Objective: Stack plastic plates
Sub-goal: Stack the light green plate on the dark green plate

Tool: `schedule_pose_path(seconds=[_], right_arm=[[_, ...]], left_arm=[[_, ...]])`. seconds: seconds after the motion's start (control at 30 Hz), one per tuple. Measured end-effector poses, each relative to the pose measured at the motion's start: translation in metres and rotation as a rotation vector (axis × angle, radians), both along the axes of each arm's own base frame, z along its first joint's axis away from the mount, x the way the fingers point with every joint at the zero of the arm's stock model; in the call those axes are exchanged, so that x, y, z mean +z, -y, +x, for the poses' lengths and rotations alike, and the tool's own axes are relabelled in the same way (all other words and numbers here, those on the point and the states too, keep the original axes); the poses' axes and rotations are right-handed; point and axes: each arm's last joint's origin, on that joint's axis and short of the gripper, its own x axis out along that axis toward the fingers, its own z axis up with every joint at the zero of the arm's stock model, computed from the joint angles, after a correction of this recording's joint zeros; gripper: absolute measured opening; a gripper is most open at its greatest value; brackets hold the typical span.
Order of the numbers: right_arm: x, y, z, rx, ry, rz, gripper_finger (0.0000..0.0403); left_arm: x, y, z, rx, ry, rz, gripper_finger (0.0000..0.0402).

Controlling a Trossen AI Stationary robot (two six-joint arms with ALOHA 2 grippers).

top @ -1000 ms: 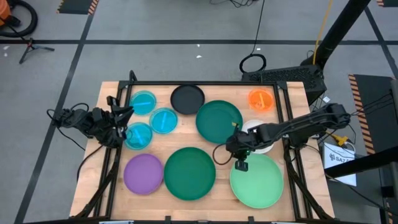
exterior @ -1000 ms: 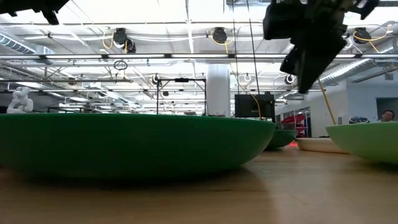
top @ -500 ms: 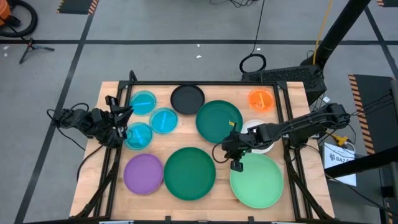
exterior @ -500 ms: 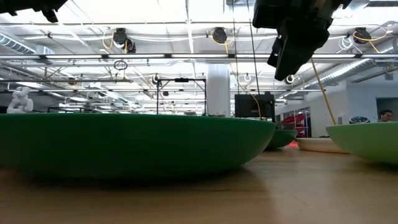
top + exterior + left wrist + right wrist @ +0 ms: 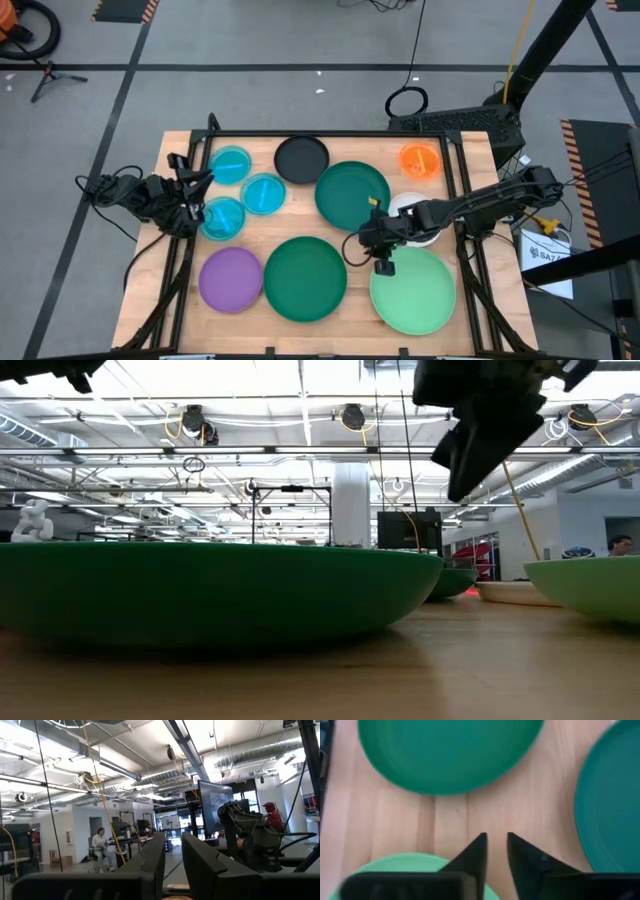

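Overhead, right end effector (image 5: 384,266) above light green plate (image 5: 420,297).

One camera hangs overhead, looking straight down on the whole table (image 5: 180,310). Another sits at tabletop level, pressed close to a dark green plate (image 5: 200,590), facing the room. The right wrist camera looks down past its fingers (image 5: 472,857) at wood the overhead view shares. The left wrist camera faces level past its fingers (image 5: 150,862) into the room.
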Motion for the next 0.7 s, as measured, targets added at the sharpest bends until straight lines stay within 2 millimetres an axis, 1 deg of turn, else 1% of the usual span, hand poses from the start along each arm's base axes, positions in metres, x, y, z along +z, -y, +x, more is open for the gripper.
schedule_pose_path(seconds=[0.17, 0.3, 0.4, 0.57, 0.7], right_arm=[[-0.008, 0.000, -0.017, 0.052, -0.173, -0.081, 0.0166], [-0.010, -0.001, -0.024, 0.111, -0.238, -0.118, 0.0201], [-0.010, -0.002, -0.025, 0.138, -0.234, -0.130, 0.0209], [-0.011, -0.002, -0.025, 0.150, -0.242, -0.138, 0.0206], [-0.019, -0.003, -0.022, 0.174, -0.278, -0.151, 0.0204]], left_arm=[[0.001, 0.000, -0.001, 0.011, 0.009, 0.014, 0.0072], [0.001, 0.000, -0.001, 0.014, 0.007, 0.020, 0.0072], [0.001, 0.000, -0.001, 0.016, 0.005, 0.023, 0.0072], [0.001, 0.000, -0.001, 0.015, 0.005, 0.023, 0.0072], [0.001, 0.000, -0.001, 0.015, 0.006, 0.022, 0.0072]])
